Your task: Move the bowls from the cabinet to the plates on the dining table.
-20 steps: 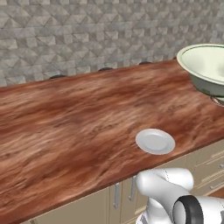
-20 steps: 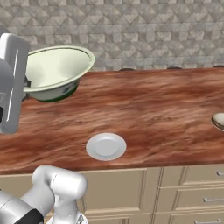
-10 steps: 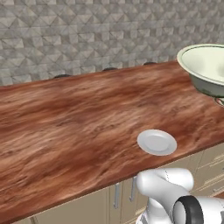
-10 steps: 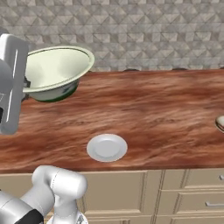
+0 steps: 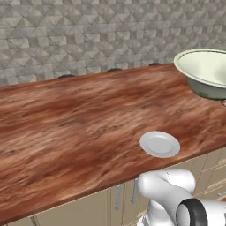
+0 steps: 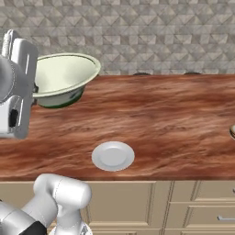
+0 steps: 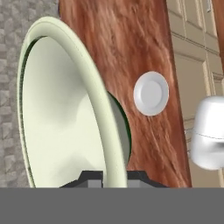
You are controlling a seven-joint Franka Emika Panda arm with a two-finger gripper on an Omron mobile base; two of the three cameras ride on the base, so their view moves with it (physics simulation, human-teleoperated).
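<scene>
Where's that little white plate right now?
The plate lies flat near the front edge of the dining table, in front of and to the right of the bowl in the right base view.

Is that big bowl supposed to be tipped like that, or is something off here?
Nothing is spilled or broken. The pale green bowl hangs tilted above the table, pinched by its rim in the claw. The small white plate lies flat and bare near the table's front edge.

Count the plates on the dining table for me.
1 clear plate, small and white, near the front edge of the dining table. A round edge at the right border of the right base view may be another; it is too cut off to tell.
</scene>
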